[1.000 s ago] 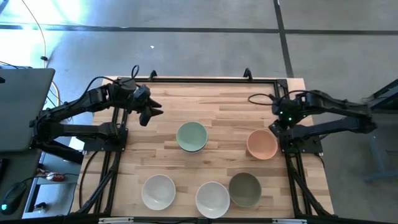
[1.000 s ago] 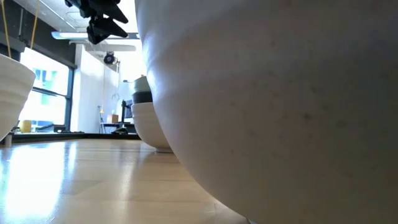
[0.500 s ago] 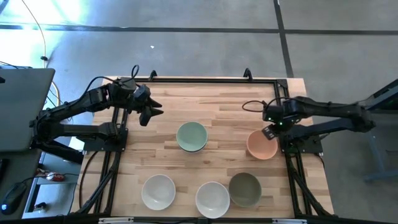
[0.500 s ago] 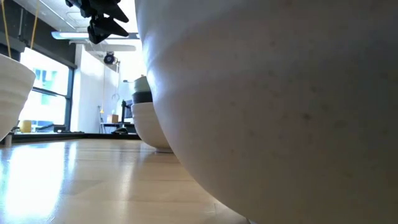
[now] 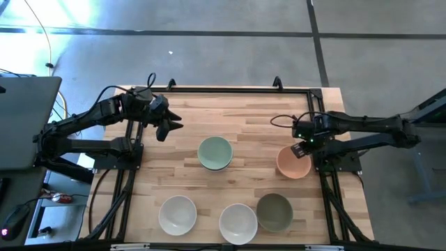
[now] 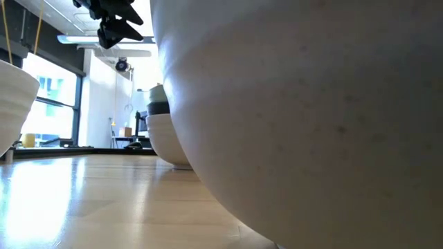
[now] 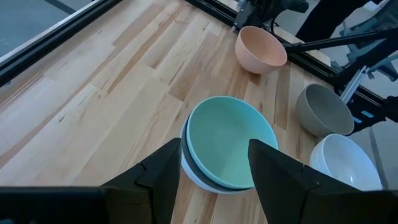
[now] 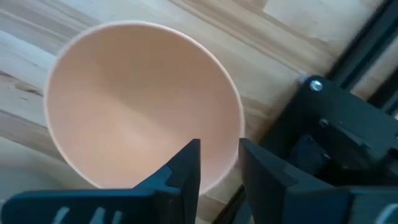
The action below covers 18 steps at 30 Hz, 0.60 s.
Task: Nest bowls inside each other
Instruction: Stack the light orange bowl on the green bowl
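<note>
The peach-orange bowl (image 5: 293,163) stands on its base near the table's right edge. My right gripper (image 8: 219,145) is open at that bowl's rim nearest the right edge (image 8: 235,127), one finger inside (image 8: 188,163) and one outside (image 8: 264,169), with no touch showing. A pale mint bowl (image 7: 229,148) sits nested in a black bowl and a white one at the table's middle. My left gripper (image 5: 168,126) hangs open above the far-left part of the table. Two white bowls (image 5: 177,214) (image 5: 237,223) and an olive-grey bowl (image 5: 274,212) stand along the near edge.
A black frame rail (image 8: 348,118) runs close beside the peach bowl at the table's right edge. In the low view a white bowl (image 6: 297,117) fills most of the picture. Bare wood (image 5: 244,122) lies between the two arms along the far side.
My right gripper has come from the far-right edge toward the peach bowl, moving toward the near side, a little leftward and down, until its fingers stand on either side of the rim. The bowls have stayed where they were.
</note>
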### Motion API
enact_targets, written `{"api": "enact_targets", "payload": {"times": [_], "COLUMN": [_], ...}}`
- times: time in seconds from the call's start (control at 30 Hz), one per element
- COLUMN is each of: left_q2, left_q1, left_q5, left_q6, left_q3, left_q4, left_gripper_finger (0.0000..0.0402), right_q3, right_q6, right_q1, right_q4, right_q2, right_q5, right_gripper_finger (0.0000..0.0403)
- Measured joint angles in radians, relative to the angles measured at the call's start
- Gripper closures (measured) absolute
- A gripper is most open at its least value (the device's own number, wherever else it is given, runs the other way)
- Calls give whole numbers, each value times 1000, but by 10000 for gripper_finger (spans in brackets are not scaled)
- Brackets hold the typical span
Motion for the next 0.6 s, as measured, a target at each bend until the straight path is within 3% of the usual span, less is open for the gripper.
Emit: {"api": "enact_targets", "payload": {"times": [0.23,0.6], "left_q2": [0,0], "left_q1": [0,-13], "left_q5": [0,0], "left_q6": [0,0], "left_q3": [0,0], "left_q4": [0,0], "left_gripper_finger": [225,225], "right_q3": [-54,-51], "right_q6": [3,-23], "right_q1": [0,-1], "right_q4": [34,106], "right_q2": [22,130], "right_q5": [1,24], "right_gripper_finger": [275,273]}}
